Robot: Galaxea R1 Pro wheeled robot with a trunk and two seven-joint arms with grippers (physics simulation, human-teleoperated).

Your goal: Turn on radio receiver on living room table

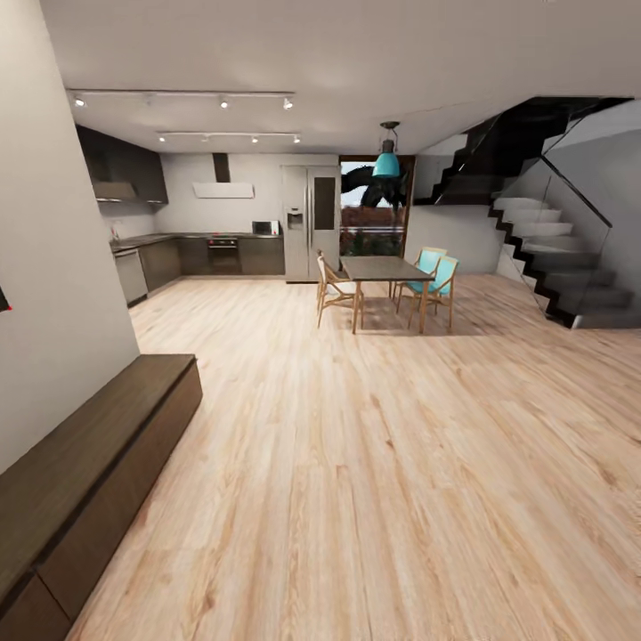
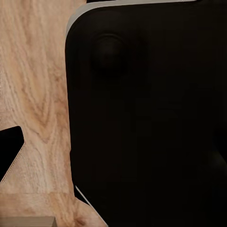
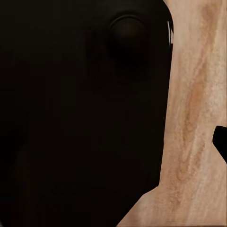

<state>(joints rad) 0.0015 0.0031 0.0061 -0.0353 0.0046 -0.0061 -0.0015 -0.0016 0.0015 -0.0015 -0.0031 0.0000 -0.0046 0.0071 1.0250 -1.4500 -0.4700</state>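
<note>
Nearest the head camera, a long low dark-brown wooden cabinet (image 1: 85,481) runs along the plain off-white wall (image 1: 49,294) at the left, standing on the light wood plank floor (image 1: 383,481) that covers the whole open room. Both wrist cameras look down at that same plank floor (image 2: 33,94) (image 3: 198,104), each view largely blocked by a large black rounded panel of the robot's own body (image 2: 151,118) (image 3: 80,109); the arms therefore hang close against the body, pointing downward. A small black tip (image 2: 9,151) enters the left wrist view's edge, and another black tip (image 3: 221,142) the right wrist view's edge; the opening of either pincer cannot be told, and nothing is seen held or touched. Across the floor stands a dark rectangular dining table (image 1: 385,269) with wooden chairs (image 1: 336,292), two of them with teal backs (image 1: 438,278), under a teal pendant lamp (image 1: 386,163). Beyond lie a dark-cabinet kitchen (image 1: 191,254) with a steel refrigerator (image 1: 311,223), and at the right a black staircase (image 1: 552,258) with a glass rail. Neither the radio receiver nor its table is in sight from this position.
</note>
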